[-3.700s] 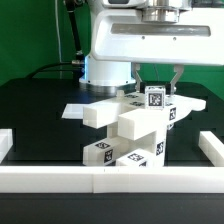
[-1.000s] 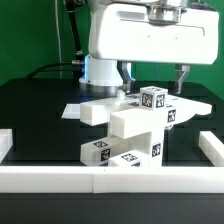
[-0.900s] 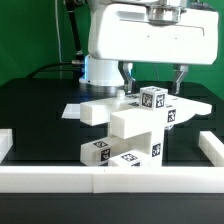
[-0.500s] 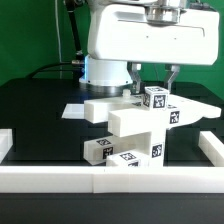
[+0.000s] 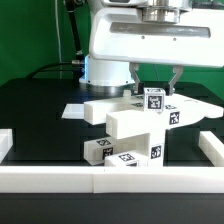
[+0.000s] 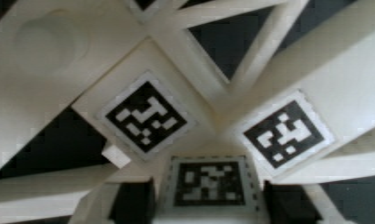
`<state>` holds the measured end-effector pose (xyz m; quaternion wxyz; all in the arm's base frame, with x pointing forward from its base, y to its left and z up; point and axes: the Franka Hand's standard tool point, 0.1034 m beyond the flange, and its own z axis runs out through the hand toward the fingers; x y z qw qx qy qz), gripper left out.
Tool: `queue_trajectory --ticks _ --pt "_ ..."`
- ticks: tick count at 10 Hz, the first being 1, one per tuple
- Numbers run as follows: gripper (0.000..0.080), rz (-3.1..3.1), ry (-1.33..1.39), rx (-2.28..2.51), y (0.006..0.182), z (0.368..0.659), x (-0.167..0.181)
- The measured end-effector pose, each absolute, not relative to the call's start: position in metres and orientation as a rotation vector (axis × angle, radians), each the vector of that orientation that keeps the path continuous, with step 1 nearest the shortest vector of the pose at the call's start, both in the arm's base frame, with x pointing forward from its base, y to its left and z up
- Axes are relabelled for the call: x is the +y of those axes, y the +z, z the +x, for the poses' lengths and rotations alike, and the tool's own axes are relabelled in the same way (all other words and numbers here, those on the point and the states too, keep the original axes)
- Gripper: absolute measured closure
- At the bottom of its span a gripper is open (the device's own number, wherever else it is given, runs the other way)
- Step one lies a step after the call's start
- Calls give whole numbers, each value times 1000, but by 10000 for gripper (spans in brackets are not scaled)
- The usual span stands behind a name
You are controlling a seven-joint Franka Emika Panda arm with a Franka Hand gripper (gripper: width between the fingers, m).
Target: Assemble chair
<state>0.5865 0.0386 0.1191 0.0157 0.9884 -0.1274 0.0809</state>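
Note:
The partly joined chair (image 5: 135, 125) stands in the middle of the black table, a stack of white notched blocks with square tags. At its top is a small tagged post (image 5: 155, 99). My gripper (image 5: 157, 86) hangs straight above and is shut on that post, one finger at each side. In the wrist view the post's tagged end (image 6: 210, 183) sits between the dark pads (image 6: 145, 196) of my gripper (image 6: 210, 198). Two more tagged faces (image 6: 148, 112) of the chair spread out beyond it. The post's lower end is hidden by the blocks.
A long low white border rail (image 5: 50, 178) runs along the front and up both sides of the table. The arm's white base (image 5: 105, 68) stands behind the chair. A thin flat white piece (image 5: 73, 108) lies on the table behind the stack.
The fingers stood about as far apart a second ago, already around the small post. The stack of blocks has shifted slightly.

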Motion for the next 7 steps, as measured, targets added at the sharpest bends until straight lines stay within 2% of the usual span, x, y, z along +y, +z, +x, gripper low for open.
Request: queue_trajectory --ticks 5,7 --pt "512 2924 284 -1167 119 590 38" --pt "512 2901 295 -1247 120 592 37"
